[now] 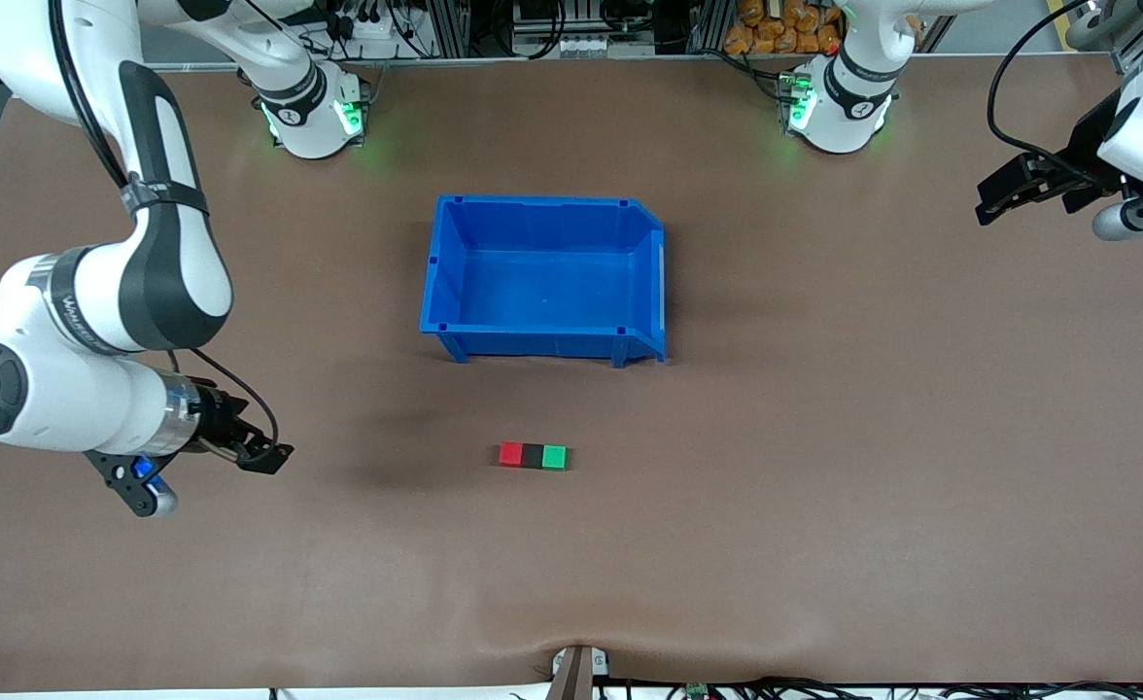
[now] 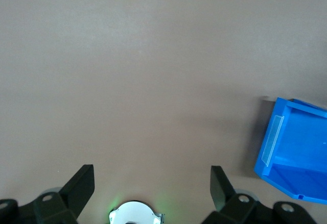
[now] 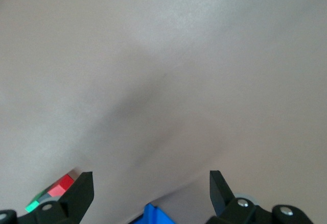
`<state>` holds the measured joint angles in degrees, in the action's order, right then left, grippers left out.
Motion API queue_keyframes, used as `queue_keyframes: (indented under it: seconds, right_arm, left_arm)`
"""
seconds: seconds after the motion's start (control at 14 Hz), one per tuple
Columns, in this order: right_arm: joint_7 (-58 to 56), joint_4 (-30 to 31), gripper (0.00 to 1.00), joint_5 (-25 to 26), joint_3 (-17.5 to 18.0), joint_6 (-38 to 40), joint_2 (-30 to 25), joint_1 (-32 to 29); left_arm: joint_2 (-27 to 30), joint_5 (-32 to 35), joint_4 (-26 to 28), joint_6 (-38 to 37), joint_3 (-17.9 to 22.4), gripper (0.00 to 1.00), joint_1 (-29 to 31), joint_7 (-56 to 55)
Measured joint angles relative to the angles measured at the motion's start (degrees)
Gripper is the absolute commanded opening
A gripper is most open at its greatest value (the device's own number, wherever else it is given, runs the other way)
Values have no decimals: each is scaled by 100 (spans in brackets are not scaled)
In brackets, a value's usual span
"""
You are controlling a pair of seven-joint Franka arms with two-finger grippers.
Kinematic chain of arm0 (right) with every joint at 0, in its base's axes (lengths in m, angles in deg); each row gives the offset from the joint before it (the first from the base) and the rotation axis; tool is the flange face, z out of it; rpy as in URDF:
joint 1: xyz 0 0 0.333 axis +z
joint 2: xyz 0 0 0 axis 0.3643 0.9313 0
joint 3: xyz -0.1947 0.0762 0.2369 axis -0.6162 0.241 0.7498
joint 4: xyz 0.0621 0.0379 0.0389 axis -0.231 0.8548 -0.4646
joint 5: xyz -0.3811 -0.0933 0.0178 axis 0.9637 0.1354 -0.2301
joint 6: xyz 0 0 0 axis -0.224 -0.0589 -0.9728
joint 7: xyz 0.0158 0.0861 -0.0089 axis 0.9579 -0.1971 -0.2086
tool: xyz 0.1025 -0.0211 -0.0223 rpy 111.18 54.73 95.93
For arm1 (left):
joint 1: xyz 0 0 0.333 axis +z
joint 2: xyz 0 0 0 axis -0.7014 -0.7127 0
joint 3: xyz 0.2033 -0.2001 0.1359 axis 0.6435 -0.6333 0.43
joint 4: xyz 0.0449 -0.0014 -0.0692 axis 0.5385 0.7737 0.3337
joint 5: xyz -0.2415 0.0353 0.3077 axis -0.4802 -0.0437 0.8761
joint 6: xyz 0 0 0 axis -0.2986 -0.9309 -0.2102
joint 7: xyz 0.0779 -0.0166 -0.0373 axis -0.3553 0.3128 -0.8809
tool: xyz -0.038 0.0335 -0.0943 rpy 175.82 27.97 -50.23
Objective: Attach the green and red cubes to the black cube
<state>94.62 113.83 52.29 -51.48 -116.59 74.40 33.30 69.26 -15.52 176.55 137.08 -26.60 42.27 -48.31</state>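
Observation:
A red cube (image 1: pixel 510 454), a black cube (image 1: pixel 533 455) and a green cube (image 1: pixel 554 457) lie touching in one row on the table, black in the middle, nearer to the front camera than the blue bin. The red one is at the row's end toward the right arm. My right gripper (image 1: pixel 262 454) hangs open and empty over the table toward the right arm's end, apart from the row. Its wrist view shows the red cube (image 3: pixel 62 185) and green cube (image 3: pixel 34 203) beside one finger. My left gripper (image 1: pixel 997 199) waits open and empty over the left arm's end of the table.
The blue bin (image 1: pixel 533 202) stands mid-table with nothing in it. Its open-fronted end faces the left arm's end and shows as the bin (image 2: pixel 301 147) in the left wrist view. A corner of the bin (image 3: pixel 153 215) shows in the right wrist view. Brown mat covers the table.

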Motion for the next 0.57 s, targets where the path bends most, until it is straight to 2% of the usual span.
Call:
queue_keyframes:
  seconds: [0.57]
  right_arm:
    - [-1446,1,100,45,-6,471,-322,-541]
  left_arm:
    - [-5,0,-5,0,0,100,0,0]
